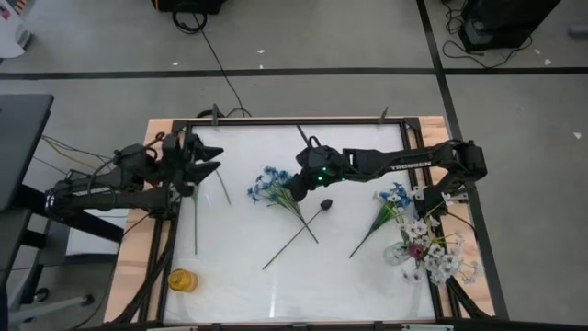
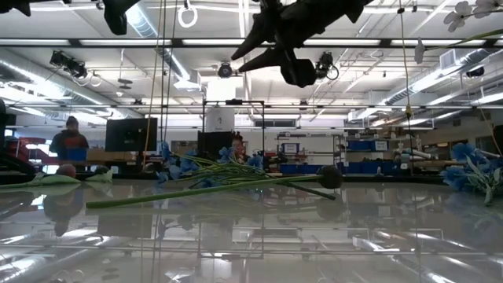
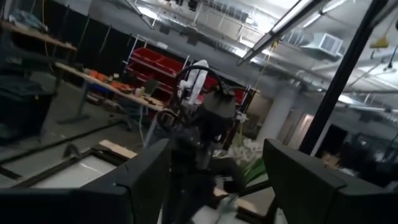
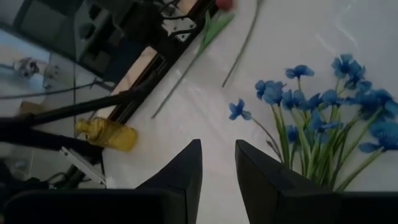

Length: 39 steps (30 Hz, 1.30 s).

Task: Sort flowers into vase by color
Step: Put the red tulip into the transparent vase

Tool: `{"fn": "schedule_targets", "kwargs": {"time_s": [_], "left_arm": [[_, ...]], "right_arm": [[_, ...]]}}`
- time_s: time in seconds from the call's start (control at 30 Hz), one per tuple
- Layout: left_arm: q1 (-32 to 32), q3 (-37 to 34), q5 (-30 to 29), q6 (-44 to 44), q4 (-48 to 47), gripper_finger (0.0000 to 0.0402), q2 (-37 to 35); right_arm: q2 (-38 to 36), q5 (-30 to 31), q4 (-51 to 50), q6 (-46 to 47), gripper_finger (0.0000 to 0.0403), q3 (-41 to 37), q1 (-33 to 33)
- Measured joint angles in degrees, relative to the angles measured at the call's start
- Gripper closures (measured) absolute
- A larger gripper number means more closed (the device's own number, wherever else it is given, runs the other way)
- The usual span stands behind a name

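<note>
A bunch of blue flowers (image 1: 269, 188) (image 4: 323, 124) lies on the white table, left of centre. My right gripper (image 1: 292, 191) (image 4: 217, 152) hovers above its stems, open, with nothing between the fingers. A blackish bud (image 1: 325, 204) (image 2: 330, 177) on a long stem lies beside it. A second blue bunch (image 1: 393, 198) lies to the right. White flowers (image 1: 432, 253) stand in a clear vase (image 1: 401, 254) at the right edge. Two green-stemmed flowers (image 1: 195, 221) lie at the left. My left gripper (image 1: 216, 161) (image 3: 214, 149) waits open above them, pointing across the table.
A small yellow vase (image 1: 182, 280) (image 4: 109, 134) stands upright at the near left corner. A dark frame (image 1: 276, 120) borders the table. Bare white surface stretches along the near edge, between the yellow vase and the clear one.
</note>
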Motion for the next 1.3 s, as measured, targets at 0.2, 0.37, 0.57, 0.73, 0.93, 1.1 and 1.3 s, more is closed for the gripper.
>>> {"fn": "schedule_targets", "kwargs": {"time_s": [0.2, 0.37, 0.57, 0.73, 0.93, 1.1, 1.3], "left_arm": [[0.02, 0.00, 0.01, -3.81, 0.20, 0.0141, -0.02], [0.00, 0.00, -4.95, -5.77, -4.73, 0.0141, -0.02], [0.03, 0.00, -17.58, -21.30, -25.49, 0.0141, 0.55], [0.02, 0.00, -19.04, -35.51, -45.01, 0.0141, 2.52], [0.02, 0.00, -19.35, -44.86, -58.92, 0.0141, 6.97], [0.07, 0.03, -19.35, -47.45, -63.65, 0.0148, 12.86], [3.75, 0.02, -17.91, -44.79, -63.99, 0.0182, 21.42]], "right_arm": [[0.00, 2.98, -0.11, 4.19, 0.0329, 0.00, 1.57], [0.00, 3.45, -0.32, 4.06, 0.0347, 0.00, 3.36], [0.00, 3.22, -0.63, 4.01, 0.0360, 0.00, 3.93], [0.02, 2.92, -2.01, 3.90, 0.0364, -0.02, 4.12], [0.02, 2.90, -5.97, 2.21, 0.0364, -0.04, 5.05], [0.04, 3.18, -7.80, 1.02, 0.0364, -0.04, 6.02], [0.04, 2.99, -7.85, -0.83, 0.0364, -0.04, 6.50]]}}
